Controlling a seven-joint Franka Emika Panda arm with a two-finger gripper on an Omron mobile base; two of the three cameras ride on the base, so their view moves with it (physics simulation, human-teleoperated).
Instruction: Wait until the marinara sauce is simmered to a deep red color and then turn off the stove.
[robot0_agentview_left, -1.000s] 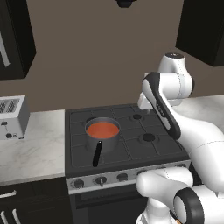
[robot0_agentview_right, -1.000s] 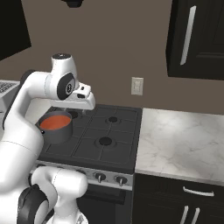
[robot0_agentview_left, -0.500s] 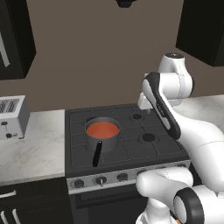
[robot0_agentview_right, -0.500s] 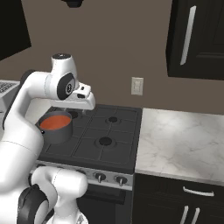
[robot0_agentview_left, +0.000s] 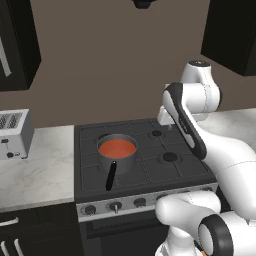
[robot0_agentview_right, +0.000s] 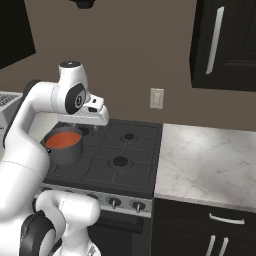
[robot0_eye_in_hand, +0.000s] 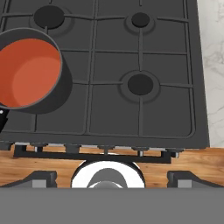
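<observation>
The marinara sauce (robot0_agentview_left: 117, 147) is a flat orange-red disc filling the small grey saucepan (robot0_agentview_left: 117, 160), whose black handle (robot0_agentview_left: 111, 175) points toward the front. The pan stands on the front left burner of the black stove (robot0_agentview_left: 170, 172). A row of round knobs (robot0_agentview_left: 115, 205) lines the silver front panel. My gripper (robot0_eye_in_hand: 112, 177) hangs high above the stove's middle and looks straight down, open, with nothing between its fingers. From there the sauce (robot0_eye_in_hand: 30, 72) lies to the left and the knobs (robot0_eye_in_hand: 105, 148) sit along the stove's front edge. My hand (robot0_agentview_right: 93, 113) hovers just right of the pan (robot0_agentview_right: 64, 148).
A silver toaster (robot0_agentview_left: 12, 133) stands on the marble counter (robot0_agentview_left: 40, 170) left of the stove. More marble counter (robot0_agentview_right: 210, 165) runs to the right, with a wall outlet (robot0_agentview_right: 157, 98) behind it. Dark cabinets hang above on both sides.
</observation>
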